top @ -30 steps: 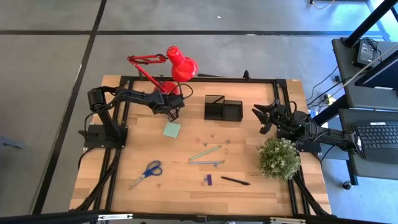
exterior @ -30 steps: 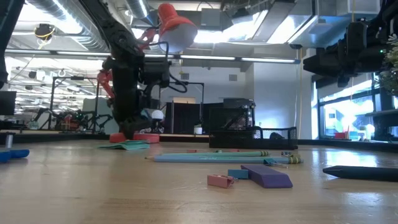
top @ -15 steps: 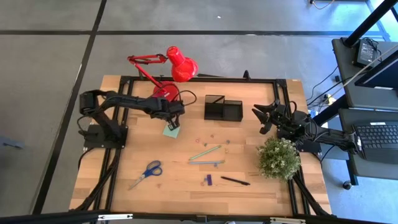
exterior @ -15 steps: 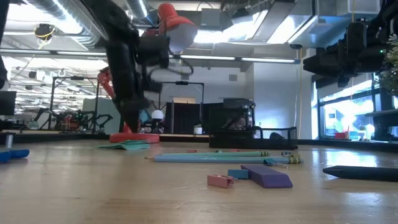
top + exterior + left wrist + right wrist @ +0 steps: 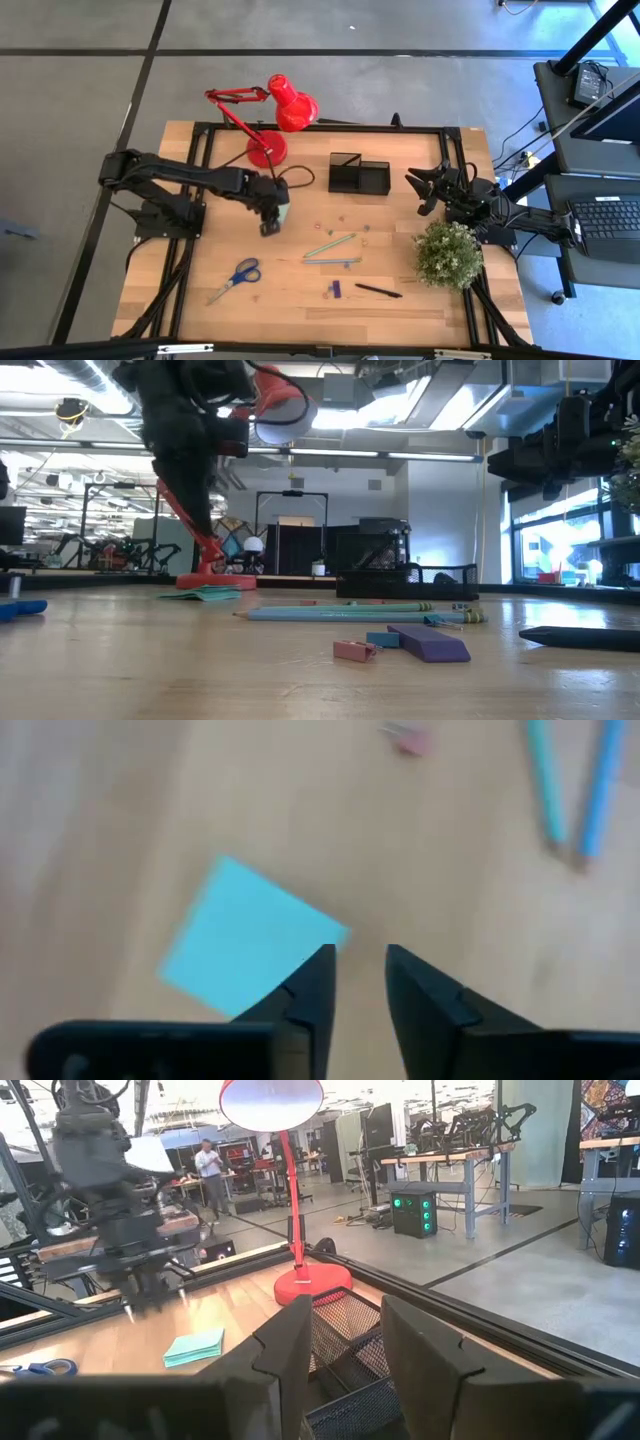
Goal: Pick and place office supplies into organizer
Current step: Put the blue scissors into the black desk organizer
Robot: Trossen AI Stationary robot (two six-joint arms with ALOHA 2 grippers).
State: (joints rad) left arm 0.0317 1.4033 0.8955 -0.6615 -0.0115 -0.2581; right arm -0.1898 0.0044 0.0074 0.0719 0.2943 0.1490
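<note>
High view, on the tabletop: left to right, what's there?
scissors → left gripper → pencils → organizer → pen → plant

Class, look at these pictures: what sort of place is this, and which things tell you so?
Probably a robotics lab or workshop: a wooden table with two robot arms, workbenches with gear on a bare concrete floor, and exposed ceiling ducts.
</note>
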